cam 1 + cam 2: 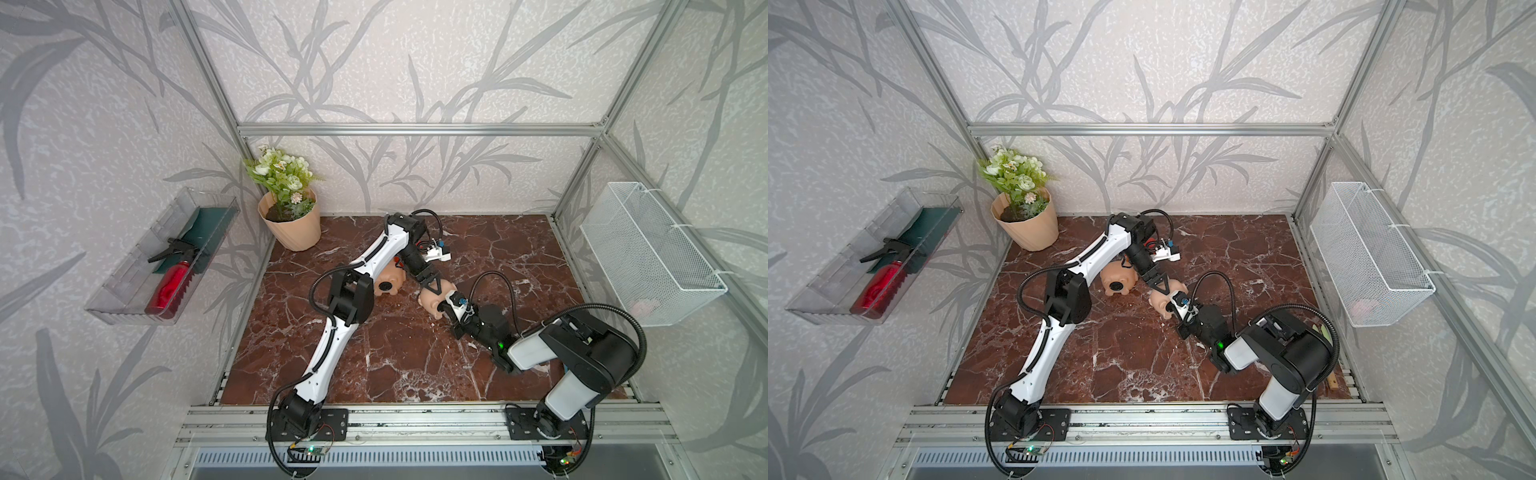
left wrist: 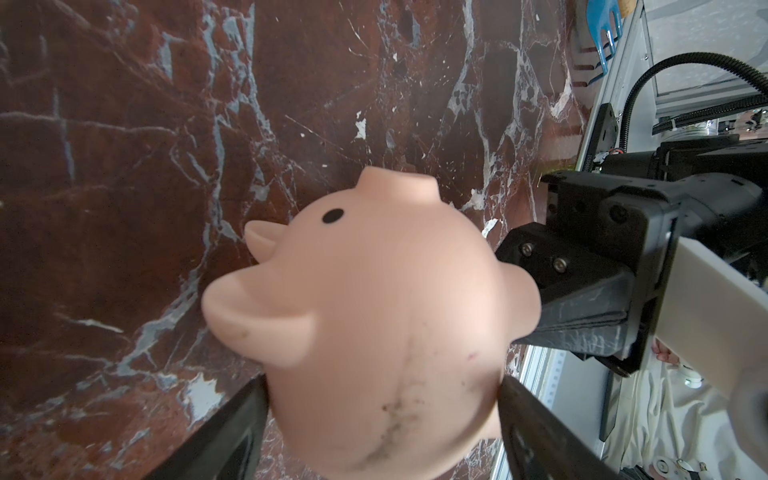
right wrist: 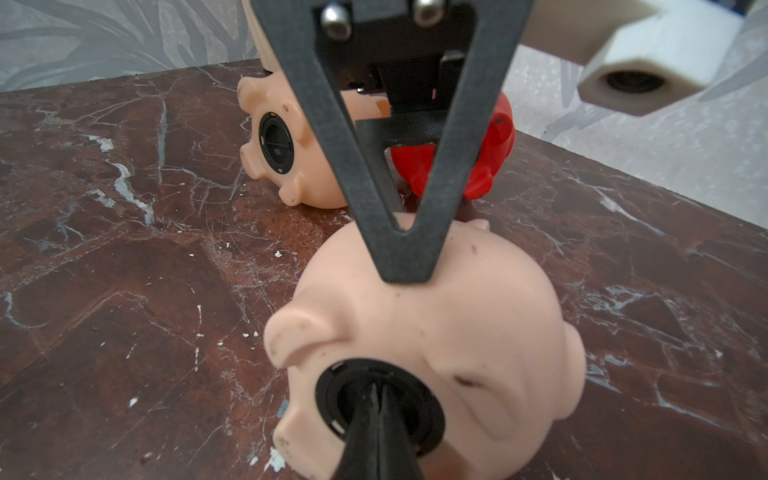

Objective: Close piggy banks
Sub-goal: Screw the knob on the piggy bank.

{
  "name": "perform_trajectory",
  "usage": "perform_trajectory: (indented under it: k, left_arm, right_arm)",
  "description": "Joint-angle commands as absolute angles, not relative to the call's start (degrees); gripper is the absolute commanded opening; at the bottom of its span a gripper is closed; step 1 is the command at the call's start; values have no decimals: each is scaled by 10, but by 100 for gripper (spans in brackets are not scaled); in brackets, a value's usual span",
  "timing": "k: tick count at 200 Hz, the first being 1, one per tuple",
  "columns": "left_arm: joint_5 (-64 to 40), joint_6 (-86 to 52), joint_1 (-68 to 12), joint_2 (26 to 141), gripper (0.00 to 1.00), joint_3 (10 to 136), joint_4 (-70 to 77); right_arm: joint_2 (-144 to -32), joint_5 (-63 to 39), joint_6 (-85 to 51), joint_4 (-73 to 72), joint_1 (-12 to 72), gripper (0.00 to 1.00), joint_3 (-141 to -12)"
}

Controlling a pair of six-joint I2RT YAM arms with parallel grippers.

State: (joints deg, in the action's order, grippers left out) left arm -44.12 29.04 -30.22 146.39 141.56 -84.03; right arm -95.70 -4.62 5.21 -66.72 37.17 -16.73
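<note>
Red-brown marble tabletop [image 1: 395, 365], walled in leaf-print paper, with a flowerpot [image 1: 291, 230] at the back corner. Item one: near peach piggy bank [image 3: 436, 332], mid-table and apparently resting on the marble, belly hole turned toward the right arm. The left gripper [image 1: 433, 286] is clamped across its rounded flanks, a finger [image 2: 232, 428] touching each side. Item two: black plug [image 3: 328, 390], sitting in that belly hole; whether it is fully home I cannot tell. Item three: right gripper [image 3: 376, 399], jaws pressed together, tips buried in the plug's centre; whether they pinch its rib is hidden. Item four: second peach piggy bank [image 3: 307, 178], on its side just behind, with a second plug [image 3: 276, 143] already in its belly. Item five: red piggy bank [image 3: 494, 137], beside that one, belly out of sight. Hazards, as I judge them:
- The clamped body is smooth and round, so a twist or push from the right arm may spin it in the clamp or squirt it out sideways.
- A crooked plug may jam or pop loose.
- A shoved pig would knock into the two neighbours close behind.
- Both wrists work near each other, so a small overreach risks a collision.
</note>
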Motion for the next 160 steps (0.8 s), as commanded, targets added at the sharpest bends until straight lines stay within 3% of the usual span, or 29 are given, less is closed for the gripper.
perform_trajectory:
  k: [1, 160]
  left_arm:
    - [-471, 305, -315, 1477, 85, 1419, -868]
    - [-463, 301, -320, 1472, 82, 1393, -866]
  right_arm:
    - [-960, -43, 7, -713, 375, 0, -169]
    - [-941, 7, -137, -704, 375, 0, -165]
